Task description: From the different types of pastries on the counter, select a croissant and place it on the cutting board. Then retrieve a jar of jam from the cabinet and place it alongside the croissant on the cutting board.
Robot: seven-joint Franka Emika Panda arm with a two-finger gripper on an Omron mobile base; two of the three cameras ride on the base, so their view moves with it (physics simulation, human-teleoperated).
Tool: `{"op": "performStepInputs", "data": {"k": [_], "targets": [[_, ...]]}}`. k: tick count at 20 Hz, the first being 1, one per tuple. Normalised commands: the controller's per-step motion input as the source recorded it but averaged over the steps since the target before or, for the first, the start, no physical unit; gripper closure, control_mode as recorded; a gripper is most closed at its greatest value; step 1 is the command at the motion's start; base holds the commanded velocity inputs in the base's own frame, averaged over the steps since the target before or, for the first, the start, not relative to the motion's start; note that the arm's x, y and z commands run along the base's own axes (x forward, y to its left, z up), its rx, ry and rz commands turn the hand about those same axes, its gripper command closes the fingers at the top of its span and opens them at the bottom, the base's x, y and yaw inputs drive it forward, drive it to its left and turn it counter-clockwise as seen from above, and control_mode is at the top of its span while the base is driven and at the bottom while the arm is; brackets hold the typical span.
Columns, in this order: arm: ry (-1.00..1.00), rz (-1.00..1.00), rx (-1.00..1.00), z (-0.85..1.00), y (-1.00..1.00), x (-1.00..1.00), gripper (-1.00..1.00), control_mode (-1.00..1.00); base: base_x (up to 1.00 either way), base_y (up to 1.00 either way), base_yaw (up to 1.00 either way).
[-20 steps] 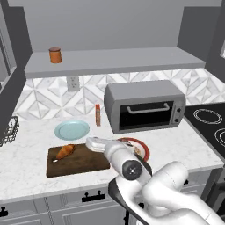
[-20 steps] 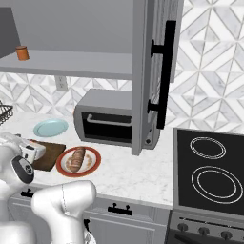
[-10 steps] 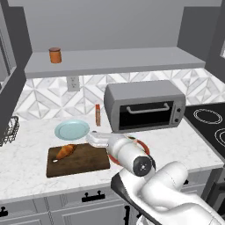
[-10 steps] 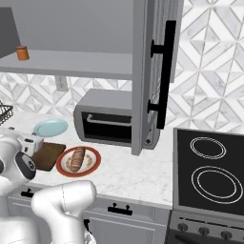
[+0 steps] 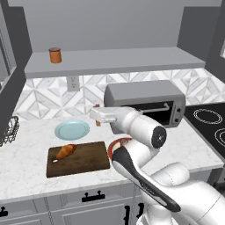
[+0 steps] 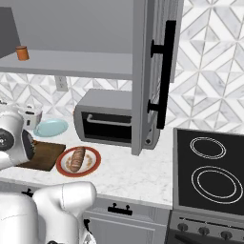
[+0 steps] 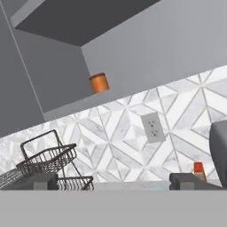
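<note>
The croissant [image 5: 66, 151] lies on the left part of the dark cutting board [image 5: 83, 161], which sits on the counter [image 5: 26, 176]. The jar of jam [image 5: 55, 55] stands alone on the cabinet shelf, at its left end. My gripper [image 5: 93, 115] hovers above the board's far edge, well below and to the right of the jar, open and empty. In the hand view the jar [image 7: 99, 83] is up and left of centre, with my fingertips [image 7: 37, 181] wide apart at the bottom. From the right, the jar [image 6: 21, 52] and the gripper [image 6: 29, 116] are at far left.
A light blue plate [image 5: 71, 129] lies behind the board. The loaf rests on a red-rimmed plate [image 6: 78, 160] in front of the toaster oven [image 6: 105, 119]. A red bottle [image 7: 199, 170] and a wire rack [image 7: 44, 166] stand by the wall. An open cabinet door [image 6: 152, 71] hangs right.
My hand has lifted away from the cutting board and tilted up toward the shelf. The croissant stays on the board. The jaws remain open.
</note>
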Motion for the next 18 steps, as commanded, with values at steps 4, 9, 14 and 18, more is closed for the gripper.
{"op": "performStepInputs", "data": {"k": [4,9,14,18], "targets": [[0.0,0.08,-0.02,1.0,0.0,0.0,-1.0,-1.0,0.0,0.0,0.0],[0.0,0.03,-0.05,1.0,0.0,0.0,-1.0,-1.0,0.0,0.0,0.0],[-0.06,0.01,-0.1,1.0,-0.01,0.0,-1.0,-1.0,0.0,0.0,0.0],[-0.05,0.01,-0.01,0.25,0.0,-0.01,-1.0,-1.0,0.0,0.0,0.0]]}}
